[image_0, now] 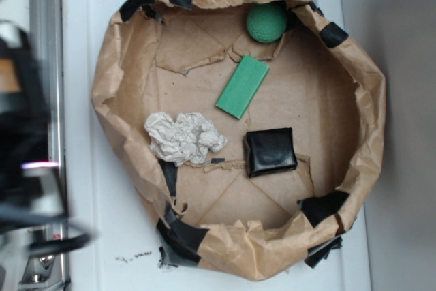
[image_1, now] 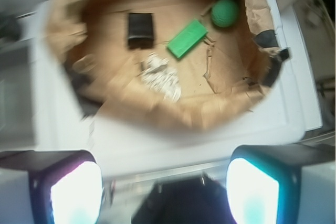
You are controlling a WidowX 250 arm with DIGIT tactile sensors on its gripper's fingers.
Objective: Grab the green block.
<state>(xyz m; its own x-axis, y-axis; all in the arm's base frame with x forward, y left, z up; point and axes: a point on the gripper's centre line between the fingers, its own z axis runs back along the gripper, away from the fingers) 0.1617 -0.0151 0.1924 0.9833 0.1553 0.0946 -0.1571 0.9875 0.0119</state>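
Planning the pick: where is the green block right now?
In the exterior view, the green block lies flat on the floor of the brown paper bowl, just below the green ball and above the black cube.

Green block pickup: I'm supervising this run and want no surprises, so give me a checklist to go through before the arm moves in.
1. Green block uncovered, lying flat on the paper floor: ok.
2. Space around the block: ok; the green ball, black cube and crumpled paper all sit apart from it.
3. Gripper open, nothing between its fingers: ok.
4. Gripper above the block: not ok; the wrist view shows it outside the paper basin's rim.
5. Jaws lined up across the block's narrow side: cannot tell.
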